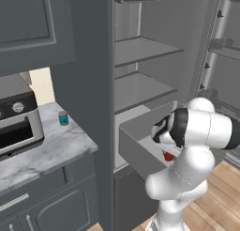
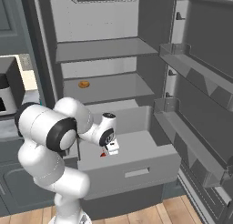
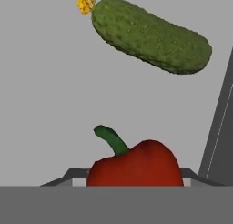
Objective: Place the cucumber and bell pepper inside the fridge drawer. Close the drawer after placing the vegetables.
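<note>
gripper [image 2: 110, 148] close to the glossy red bell pepper [image 3: 135, 165], pepper resting in the pulled-out grey box-shaped fridge drawer [image 2: 132, 170], bumpy dark green cucumber [image 3: 151, 34] lying on its floor

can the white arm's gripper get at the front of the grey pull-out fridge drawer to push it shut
Probably yes. The drawer front faces open floor, but the gripper is close to the red bell pepper inside the drawer and must lift out first.

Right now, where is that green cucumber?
The cucumber lies on the grey floor of the pulled-out fridge drawer, seen in the hand view just beyond the red bell pepper, apart from it.
</note>
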Available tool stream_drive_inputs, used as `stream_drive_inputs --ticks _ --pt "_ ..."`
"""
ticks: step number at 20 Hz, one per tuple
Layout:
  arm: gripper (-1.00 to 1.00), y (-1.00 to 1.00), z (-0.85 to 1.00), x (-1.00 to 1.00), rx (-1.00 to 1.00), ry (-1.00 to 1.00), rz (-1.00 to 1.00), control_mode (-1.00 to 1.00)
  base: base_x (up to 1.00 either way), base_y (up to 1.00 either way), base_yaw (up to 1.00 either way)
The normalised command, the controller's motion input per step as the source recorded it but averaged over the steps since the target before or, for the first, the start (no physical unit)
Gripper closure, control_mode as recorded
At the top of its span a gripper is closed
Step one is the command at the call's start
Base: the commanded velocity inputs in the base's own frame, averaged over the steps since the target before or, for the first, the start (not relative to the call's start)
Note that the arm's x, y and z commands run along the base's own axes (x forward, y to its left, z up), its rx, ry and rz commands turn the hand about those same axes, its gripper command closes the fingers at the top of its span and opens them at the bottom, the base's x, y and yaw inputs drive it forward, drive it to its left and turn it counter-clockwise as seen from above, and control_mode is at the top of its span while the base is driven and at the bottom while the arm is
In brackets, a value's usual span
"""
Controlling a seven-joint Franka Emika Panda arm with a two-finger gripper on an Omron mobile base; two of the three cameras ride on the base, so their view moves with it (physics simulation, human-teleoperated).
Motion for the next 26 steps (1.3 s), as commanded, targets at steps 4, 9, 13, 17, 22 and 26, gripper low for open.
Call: stream_drive_inputs --ticks 4,9,13,17,22,26 --pt "-1.0 -0.11 0.16 0.0 0.02 0.0 -0.01 -1.0 0.0 0.0 0.0" --pt "-1.0 0.02 0.85 0.08 0.03 -0.02 -0.01 -1.0 0.0 0.0 0.0" --pt "-1.0 0.12 1.0 0.04 0.0 0.0 -0.05 -1.0 0.0 0.0 0.0" --pt "-1.0 0.06 1.0 -0.04 0.0 -0.06 -0.07 -1.0 0.0 0.0 0.0" --pt "-1.0 -0.45 0.71 -0.87 0.08 -0.11 -0.11 -1.0 0.0 0.0 0.0" --pt "-1.0 -1.0 0.07 -1.0 0.23 -0.15 -0.09 -1.0 0.0 0.0 0.0"
